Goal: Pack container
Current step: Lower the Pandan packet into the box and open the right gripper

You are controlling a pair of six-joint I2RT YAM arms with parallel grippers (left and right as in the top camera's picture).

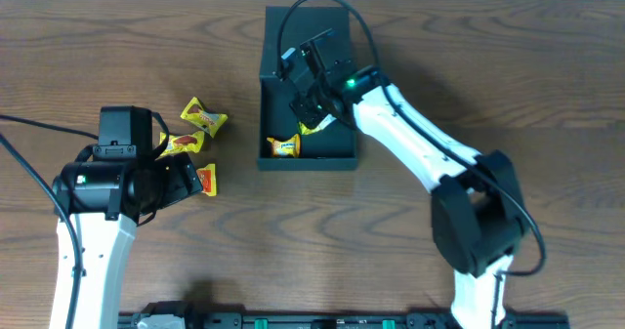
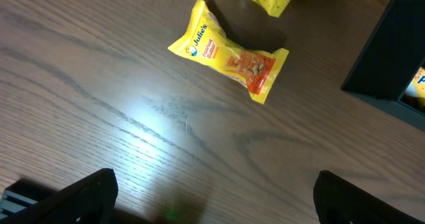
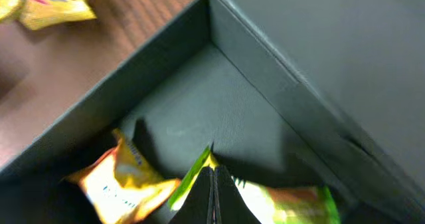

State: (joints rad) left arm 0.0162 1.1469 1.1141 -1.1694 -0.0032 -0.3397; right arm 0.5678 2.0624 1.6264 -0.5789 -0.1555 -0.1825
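Wood table [image 1: 293,261]: right end effector [image 3: 212,177] pressed together inside container [image 1: 308,161]; left end effector [image 2: 212,197] spread.

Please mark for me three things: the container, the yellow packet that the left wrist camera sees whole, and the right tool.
container [image 1: 332,161], overhead view, on its front wall.
yellow packet [image 2: 229,56], left wrist view, on the middle of the wrapper.
right tool [image 3: 213,177], right wrist view, midway between its shut fingertips.
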